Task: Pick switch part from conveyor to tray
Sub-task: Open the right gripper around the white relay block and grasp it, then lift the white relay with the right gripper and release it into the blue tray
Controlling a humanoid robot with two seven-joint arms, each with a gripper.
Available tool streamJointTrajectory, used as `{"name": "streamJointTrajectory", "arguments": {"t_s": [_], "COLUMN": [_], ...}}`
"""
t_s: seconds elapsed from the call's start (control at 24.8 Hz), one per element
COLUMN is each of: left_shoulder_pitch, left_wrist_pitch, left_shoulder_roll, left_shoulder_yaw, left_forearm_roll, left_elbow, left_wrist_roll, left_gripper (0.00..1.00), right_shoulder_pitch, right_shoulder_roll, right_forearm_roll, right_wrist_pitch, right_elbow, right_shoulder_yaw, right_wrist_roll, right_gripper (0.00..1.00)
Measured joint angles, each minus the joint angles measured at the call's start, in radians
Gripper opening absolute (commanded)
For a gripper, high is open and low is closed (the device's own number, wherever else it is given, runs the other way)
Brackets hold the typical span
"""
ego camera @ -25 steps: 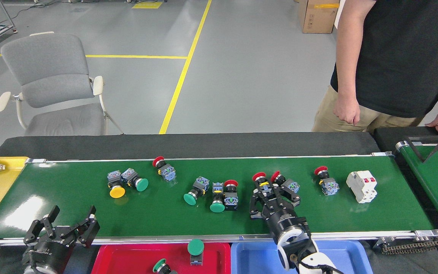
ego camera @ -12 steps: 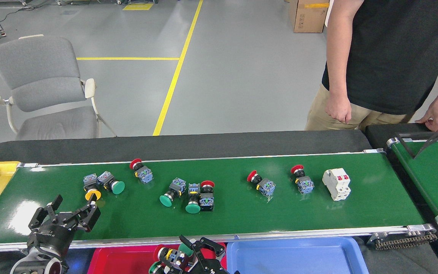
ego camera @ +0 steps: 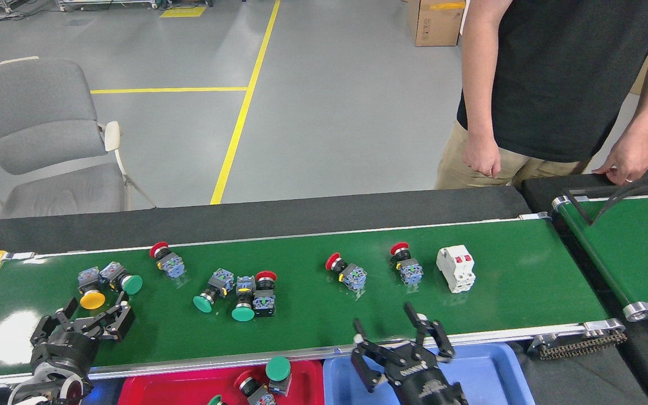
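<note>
Switch parts lay scattered along the conveyor (ego camera: 313,315) across the middle of the frame, a red-capped one (ego camera: 345,272) near centre. At lower centre the right hand (ego camera: 397,343) hung empty over the near rail, fingers spread apart. At lower left the left hand (ego camera: 83,326) also stood apart. A red tray (ego camera: 149,388) held switches.

Scene evenly and brightly lit, seemingly from overhead. White glare seen on glossy conveyor (ego camera: 301,315) at left end. Soft, short shadows cast beneath parts. Right gripper (ego camera: 397,344) slightly blurred; rest rendered sharp. Mild edge distortion possibly present.
</note>
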Motion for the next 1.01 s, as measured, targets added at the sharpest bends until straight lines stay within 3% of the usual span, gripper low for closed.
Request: {"name": "streamJointTrajectory", "arguments": {"t_s": [0.12,0.24,0.52,0.65,0.69,0.73,0.81,0.85,0.93,1.01], "left_shoulder_pitch": [-0.036,-0.072,-0.090,-0.086,-0.076,-0.064,0.006,0.058,0.196,0.357], "left_wrist_pitch": [0.077,0.105,0.123,0.113,0.091,0.053,-0.057,-0.134,-0.279,-0.407], "left_shoulder_roll": [0.019,0.038,0.049,0.043,0.036,0.031,0.019,0.016,0.013,0.009], "left_shoulder_yaw": [-0.008,-0.015,-0.015,-0.030,-0.054,-0.078,-0.139,-0.164,-0.193,-0.199], "left_forearm_roll": [0.000,0.002,0.010,0.010,0.010,0.016,0.046,0.069,0.106,0.122], "left_elbow": [0.080,0.152,0.189,0.167,0.132,0.086,-0.059,-0.138,-0.322,-0.499], "left_wrist_roll": [0.053,0.105,0.131,0.132,0.132,0.132,0.134,0.134,0.135,0.137], "left_gripper": [0.54,0.38,0.26,0.26,0.26,0.26,0.27,0.30,0.37,0.53], "right_shoulder_pitch": [0.002,-0.018,-0.207,-0.278,-0.296,-0.306,-0.310,-0.310,-0.310,-0.310], "right_shoulder_roll": [0.000,0.000,0.001,0.018,0.027,0.033,0.032,0.031,0.024,0.016], "right_forearm_roll": [-0.001,-0.001,0.000,-0.002,-0.002,-0.002,-0.002,-0.002,-0.002,-0.002], "right_wrist_pitch": [0.001,0.006,0.068,0.078,0.082,0.093,0.119,0.131,0.142,0.143], "right_elbow": [0.002,0.015,0.194,0.278,0.306,0.324,0.338,0.341,0.342,0.342], "right_shoulder_yaw": [-0.059,-0.062,-0.061,-0.061,-0.061,-0.060,-0.059,-0.059,-0.057,-0.054], "right_wrist_roll": [-0.005,-0.009,0.028,0.032,0.033,0.034,0.035,0.036,0.043,0.048], "right_gripper": [0.99,0.99,0.99,0.96,0.90,0.74,0.32,0.17,0.04,0.02]}}
